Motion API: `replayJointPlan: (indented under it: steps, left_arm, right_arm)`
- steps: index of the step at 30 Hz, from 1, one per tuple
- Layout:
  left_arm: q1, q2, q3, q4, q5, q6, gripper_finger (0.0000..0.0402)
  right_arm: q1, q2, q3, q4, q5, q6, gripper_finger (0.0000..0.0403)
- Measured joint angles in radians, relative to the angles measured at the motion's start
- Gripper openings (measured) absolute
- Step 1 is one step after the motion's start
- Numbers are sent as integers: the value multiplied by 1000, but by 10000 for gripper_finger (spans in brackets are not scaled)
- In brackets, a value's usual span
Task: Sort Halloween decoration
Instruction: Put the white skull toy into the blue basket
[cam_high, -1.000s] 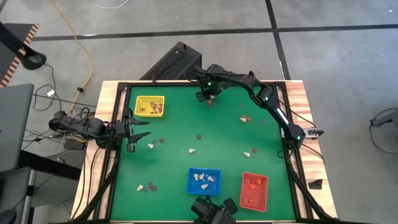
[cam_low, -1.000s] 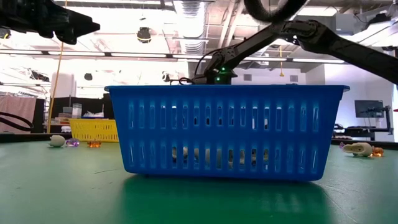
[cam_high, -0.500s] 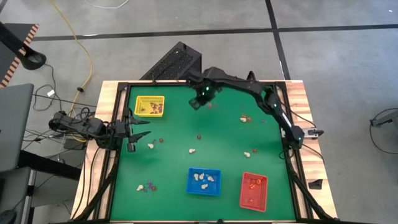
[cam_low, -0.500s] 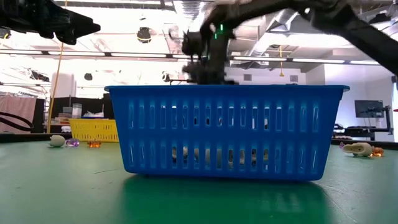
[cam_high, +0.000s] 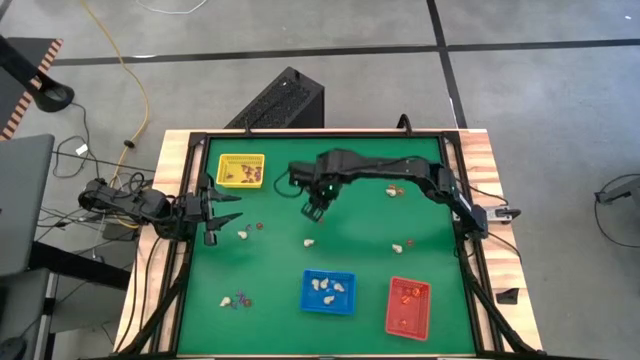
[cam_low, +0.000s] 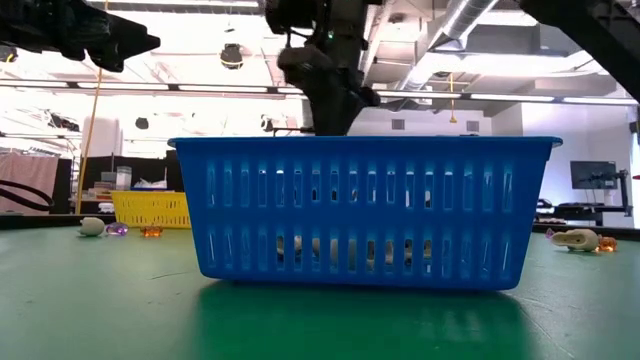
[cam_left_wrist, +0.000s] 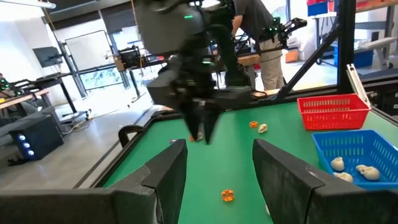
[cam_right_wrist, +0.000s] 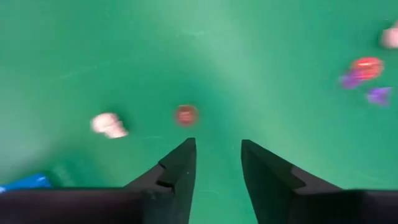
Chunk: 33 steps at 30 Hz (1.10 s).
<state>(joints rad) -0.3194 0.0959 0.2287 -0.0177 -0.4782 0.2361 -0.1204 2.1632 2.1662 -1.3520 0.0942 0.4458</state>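
Now the right gripper (cam_high: 316, 209) hangs mid-table, fingers apart and empty, an orange-red trinket (cam_right_wrist: 185, 114) lying on the green mat just ahead of its tips (a roundish bead, no long axis); left gripper (cam_high: 232, 207) waits open near the table's left edge, farther off.

Robotics lab, whiteboard (cam_left_wrist: 84, 53), workbenches (cam_left_wrist: 37, 99)

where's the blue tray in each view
High view: blue tray at the table's near edge, left of the red tray.
Low view: it fills the centre of the picture.
Left wrist view: at the right edge, below the red tray.
Right wrist view: only a blue sliver at the lower-left corner, probably its edge.
Shared landmark: the red tray.
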Motion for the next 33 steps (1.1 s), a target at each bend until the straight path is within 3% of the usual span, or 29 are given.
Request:
replayJointPlan:
  steps: [4,11,16,21,33]
  left_arm:
    - [0,0,0,0,0,-2,173]
    - [0,0,0,0,1,-16,173]
    - [0,0,0,0,1,-9,173]
    - [0,0,0,-2,-6,6,173]
    - [0,0,0,-18,-25,10,173]
  right_arm:
    - [-6,0,-43,59,54,17,192]
    - [-170,1,-138,197,43,-24,229]
    - [-303,13,-214,379,-2,-20,230]
    - [-379,54,-248,447,-29,-3,230]
    - [-414,130,-249,506,-67,-8,230]
